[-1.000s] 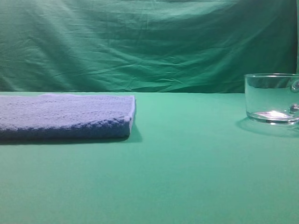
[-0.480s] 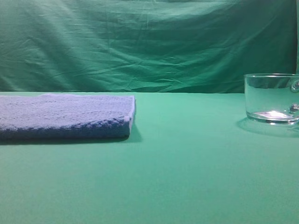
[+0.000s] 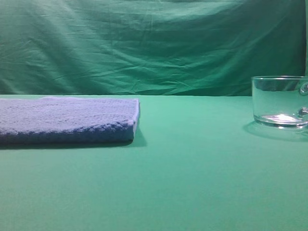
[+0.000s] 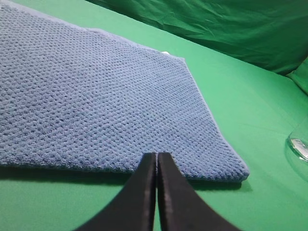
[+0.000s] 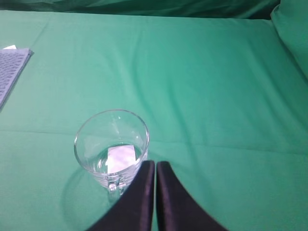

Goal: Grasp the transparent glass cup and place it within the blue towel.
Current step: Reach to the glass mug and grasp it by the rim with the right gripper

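Note:
The transparent glass cup (image 3: 281,101) stands upright on the green cloth at the far right, its handle cut off by the frame edge. From above, the cup (image 5: 111,146) is empty, with its handle turned toward the camera. My right gripper (image 5: 155,164) is shut, its tips just right of the cup's near rim, holding nothing. The blue towel (image 3: 67,119) lies flat at the left. Over the towel's (image 4: 96,96) near edge my left gripper (image 4: 157,155) is shut and empty. The cup's edge (image 4: 299,147) shows at the right of the left wrist view.
A green cloth (image 3: 192,183) covers the table and a wrinkled green curtain (image 3: 154,43) hangs behind it. A raised green fold (image 5: 291,29) lies at the far right. One corner of the towel (image 5: 10,67) shows left of the cup.

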Robot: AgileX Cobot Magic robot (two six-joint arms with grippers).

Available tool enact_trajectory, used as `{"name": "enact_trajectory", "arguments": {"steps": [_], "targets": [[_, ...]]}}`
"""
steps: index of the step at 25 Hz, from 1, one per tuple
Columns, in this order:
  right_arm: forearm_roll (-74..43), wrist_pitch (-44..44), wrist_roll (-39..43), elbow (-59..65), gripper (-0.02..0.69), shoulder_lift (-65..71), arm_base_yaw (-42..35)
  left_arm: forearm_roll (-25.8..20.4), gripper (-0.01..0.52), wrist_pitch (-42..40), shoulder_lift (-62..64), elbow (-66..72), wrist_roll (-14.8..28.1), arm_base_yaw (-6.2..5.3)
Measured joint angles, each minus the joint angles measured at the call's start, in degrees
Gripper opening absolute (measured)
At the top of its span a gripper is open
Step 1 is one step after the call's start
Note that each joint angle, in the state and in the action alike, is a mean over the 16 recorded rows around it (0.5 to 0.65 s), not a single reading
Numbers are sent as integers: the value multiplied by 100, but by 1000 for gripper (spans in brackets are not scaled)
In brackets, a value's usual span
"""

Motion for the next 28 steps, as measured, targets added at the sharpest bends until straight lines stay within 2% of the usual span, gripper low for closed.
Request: {"name": "enact_trajectory", "arguments": {"steps": [7, 10, 13, 16, 20, 23, 26, 28], "targets": [[4, 883, -459, -484, 6, 725, 239, 0, 0, 0, 0, 0, 0, 0], [-41, 1357, -630, -741, 42, 1080, 354, 0, 0, 0, 0, 0, 0, 0], [-89, 1715, -689, -967, 120, 1451, 463, 0, 0, 0, 0, 0, 0, 0], [-136, 1892, -675, -1136, 229, 1823, 538, 0, 0, 0, 0, 0, 0, 0], [-171, 1839, -640, -1262, 376, 2305, 568, 0, 0, 0, 0, 0, 0, 0], [-177, 1636, -619, -1301, 459, 2640, 568, 0, 0, 0, 0, 0, 0, 0], [-177, 1358, -642, -1314, 491, 2952, 568, 0, 0, 0, 0, 0, 0, 0], [-177, 1155, -680, -1317, 475, 3145, 568, 0, 0, 0, 0, 0, 0, 0]]}}
